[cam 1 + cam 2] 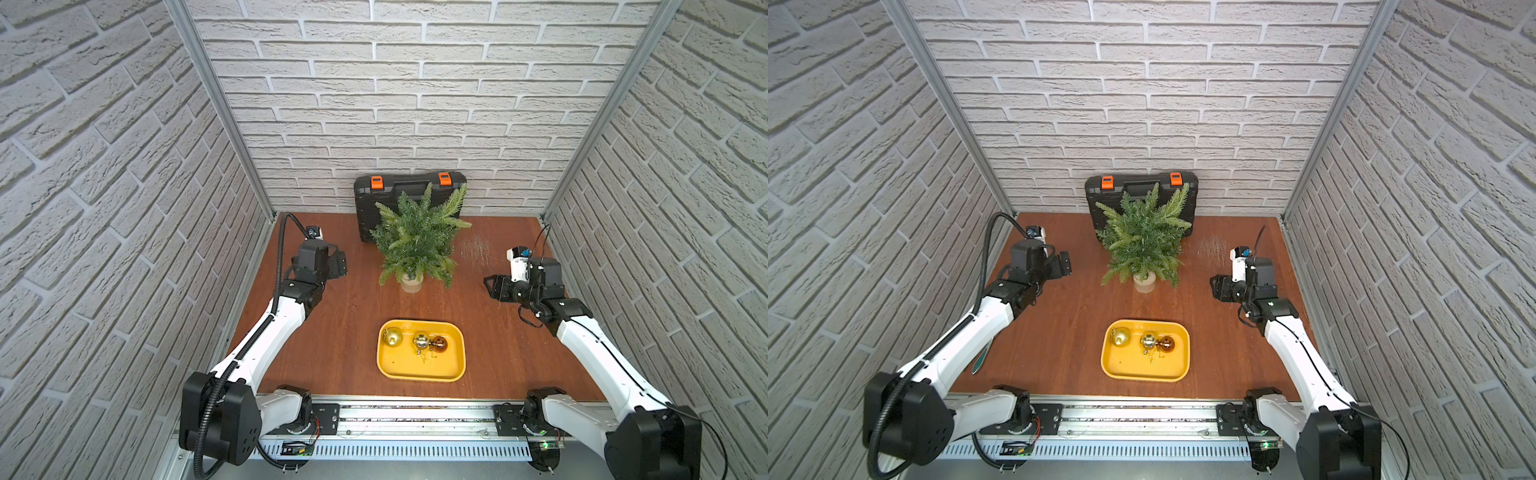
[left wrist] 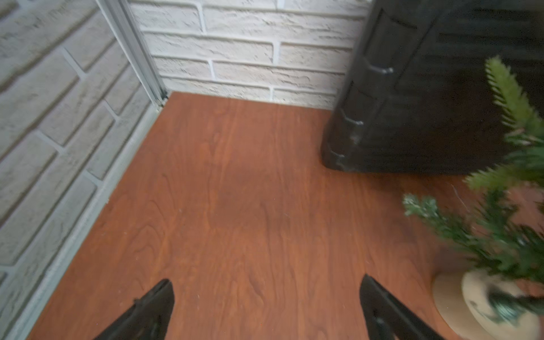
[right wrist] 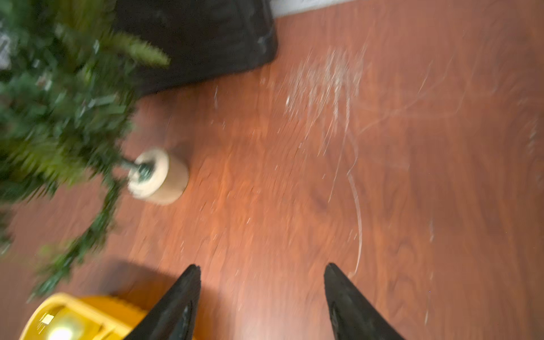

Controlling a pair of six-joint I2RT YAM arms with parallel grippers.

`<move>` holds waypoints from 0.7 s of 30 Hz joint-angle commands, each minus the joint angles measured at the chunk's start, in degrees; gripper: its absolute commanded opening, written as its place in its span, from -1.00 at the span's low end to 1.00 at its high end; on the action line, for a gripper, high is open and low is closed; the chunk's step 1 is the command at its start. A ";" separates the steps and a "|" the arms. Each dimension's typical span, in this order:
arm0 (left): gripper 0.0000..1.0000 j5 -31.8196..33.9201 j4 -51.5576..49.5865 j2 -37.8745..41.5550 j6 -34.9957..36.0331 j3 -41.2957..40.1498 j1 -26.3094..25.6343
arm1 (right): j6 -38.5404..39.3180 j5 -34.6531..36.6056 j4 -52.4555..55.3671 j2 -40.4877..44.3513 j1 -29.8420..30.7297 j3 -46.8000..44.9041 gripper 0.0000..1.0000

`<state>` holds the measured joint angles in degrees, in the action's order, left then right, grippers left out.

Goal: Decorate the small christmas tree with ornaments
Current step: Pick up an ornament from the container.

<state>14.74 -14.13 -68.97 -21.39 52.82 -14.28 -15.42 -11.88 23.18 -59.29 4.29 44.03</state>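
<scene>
Right gripper (image 3: 262, 265) first: its two black wedge-shaped fingers (image 3: 179, 303) sit apart with nothing between them, over bare table (image 1: 332, 332) to the right of the yellow tray (image 1: 399, 365) and the small christmas tree (image 1: 417, 237). The left gripper (image 2: 265, 279) is spread wide and empty too, off on the tree's other side nearer the wall. All three ornaments are in the tray, so we reckon we're right at the start, lining up the first pick. The gold bauble (image 1: 392, 336) sits alone at one end and looks like the easy one. The mirror-like pale gold bauble (image 1: 421, 340) and the copper bauble (image 1: 438, 343) are snug together, and their thin loops look tangled on the tray floor. These are slick, round and glossy, so we'd pinch the little cap or loop rather than the ball, which would probably squirt out. We'd also come straight down so we don't knock the neighbours. The tree is soft, feathery plastic needles on a short beige base (image 1: 411, 284) that looks small for its spread. We'd hang the loop on an outer branch gently, maybe steadying with the left. Behind the tree, a ribbed black case (image 1: 374, 199) stands against the brick wall, and the wood-grain top shows pale scratches (image 1: 478, 249).
</scene>
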 commanded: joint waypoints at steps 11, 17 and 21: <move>0.96 -22.47 -19.27 3.79 -0.99 5.63 8.96 | -18.52 9.60 23.99 9.54 29.18 0.71 0.31; 0.97 -25.09 -18.24 6.18 -0.02 3.79 14.80 | -20.84 15.63 27.18 0.77 41.51 5.58 0.33; 0.96 -25.43 -17.91 7.72 0.14 3.03 17.06 | -21.07 17.06 26.83 -7.06 44.31 8.79 0.35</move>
<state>-8.49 -32.18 -62.67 -22.31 56.80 1.43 -34.79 1.74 49.56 -63.29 47.33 50.94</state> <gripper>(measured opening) 0.983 0.677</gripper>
